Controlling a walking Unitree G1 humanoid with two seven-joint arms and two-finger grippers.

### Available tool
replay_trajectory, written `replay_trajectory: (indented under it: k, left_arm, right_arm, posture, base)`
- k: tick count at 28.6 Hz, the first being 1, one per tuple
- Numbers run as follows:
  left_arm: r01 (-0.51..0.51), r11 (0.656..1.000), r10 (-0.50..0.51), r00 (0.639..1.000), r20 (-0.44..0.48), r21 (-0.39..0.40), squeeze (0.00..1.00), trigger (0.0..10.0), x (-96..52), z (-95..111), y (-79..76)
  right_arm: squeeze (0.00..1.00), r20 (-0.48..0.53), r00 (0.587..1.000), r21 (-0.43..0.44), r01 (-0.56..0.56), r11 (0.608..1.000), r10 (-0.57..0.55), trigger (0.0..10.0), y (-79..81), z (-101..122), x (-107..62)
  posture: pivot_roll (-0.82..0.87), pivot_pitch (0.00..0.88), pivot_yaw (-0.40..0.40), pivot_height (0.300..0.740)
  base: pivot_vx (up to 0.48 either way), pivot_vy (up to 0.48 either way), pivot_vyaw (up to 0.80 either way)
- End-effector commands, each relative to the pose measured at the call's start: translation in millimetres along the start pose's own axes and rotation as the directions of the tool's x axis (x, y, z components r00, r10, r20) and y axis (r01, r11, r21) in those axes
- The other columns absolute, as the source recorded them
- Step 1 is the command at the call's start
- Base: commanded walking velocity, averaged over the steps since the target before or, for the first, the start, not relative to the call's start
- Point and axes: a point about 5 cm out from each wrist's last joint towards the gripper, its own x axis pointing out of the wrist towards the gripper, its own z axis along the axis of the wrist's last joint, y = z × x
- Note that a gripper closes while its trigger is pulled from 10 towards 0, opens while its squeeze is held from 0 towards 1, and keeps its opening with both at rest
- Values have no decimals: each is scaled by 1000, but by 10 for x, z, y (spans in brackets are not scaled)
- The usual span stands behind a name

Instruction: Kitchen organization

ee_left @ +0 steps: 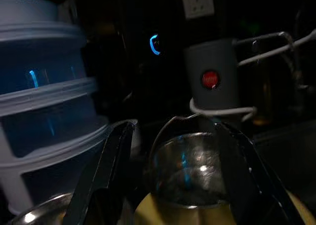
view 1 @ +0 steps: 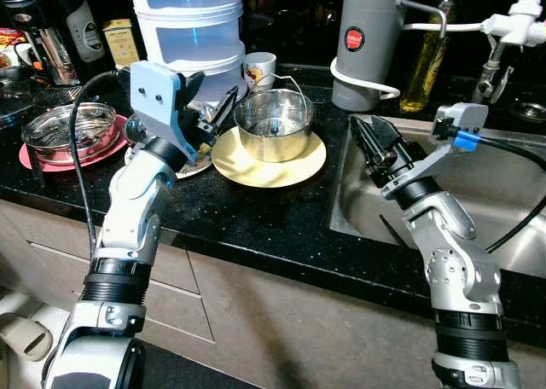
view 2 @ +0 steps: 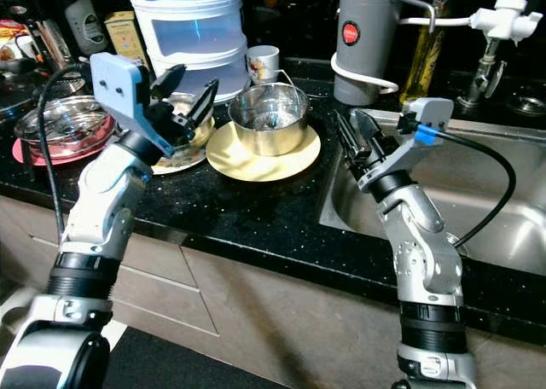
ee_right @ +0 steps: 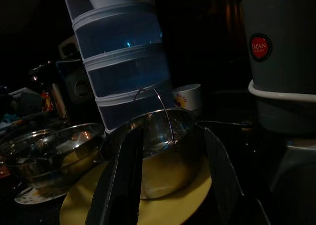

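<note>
The steel pot [view 1: 274, 124] sits on the yellow plate [view 1: 269, 161] on the black desk [view 1: 256, 218], just left of the sink [view 1: 478, 201]. The left gripper [view 2: 183, 95] hovers beside the pot with jaws spread wide, holding nothing; the right gripper [view 1: 380, 146] waits over the sink's left edge, jaws parted and empty too. The likely step is gripping the pot — best to take the rim squarely, one finger inside, and clear the thin wire handle [ee_right: 155, 109] so the plate is not dragged along.
</note>
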Motion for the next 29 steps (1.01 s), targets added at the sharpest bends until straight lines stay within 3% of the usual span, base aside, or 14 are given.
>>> replay_trajectory:
  k: [1,5,11,23,29]
  left_arm:
    - [-8,1000,7,1000,4,20,0,10000,24,15,99]
    - [-36,999,36,999,-3,4,0,10000,63,-17,202]
    - [-39,999,39,999,-8,-33,0,10000,139,-68,217]
    - [4,998,-4,1000,7,-63,0,10000,233,-74,108]
    - [9,1000,-9,1000,12,-5,0,10000,154,-139,-89]
  right_arm:
    - [0,-21,1000,-18,-12,1000,11,10000,31,-2,-12]
    - [0,-26,999,-34,-21,999,20,10000,42,35,-34]
    - [0,-23,1000,-46,-19,999,18,10000,57,114,-87]
    - [0,-22,1000,-44,-14,999,13,10000,118,156,-144]
    - [0,-36,999,-31,-3,1000,2,10000,125,130,-161]
  posture:
    - [-121,0,10,740]
    - [-142,0,15,740]
    - [-165,16,26,740]
    - [-167,61,38,740]
    - [-150,67,39,740]
  base:
    - [0,0,0]
    - [0,0,0]
    - [0,0,-800]
    - [0,0,-58]
    - [0,0,0]
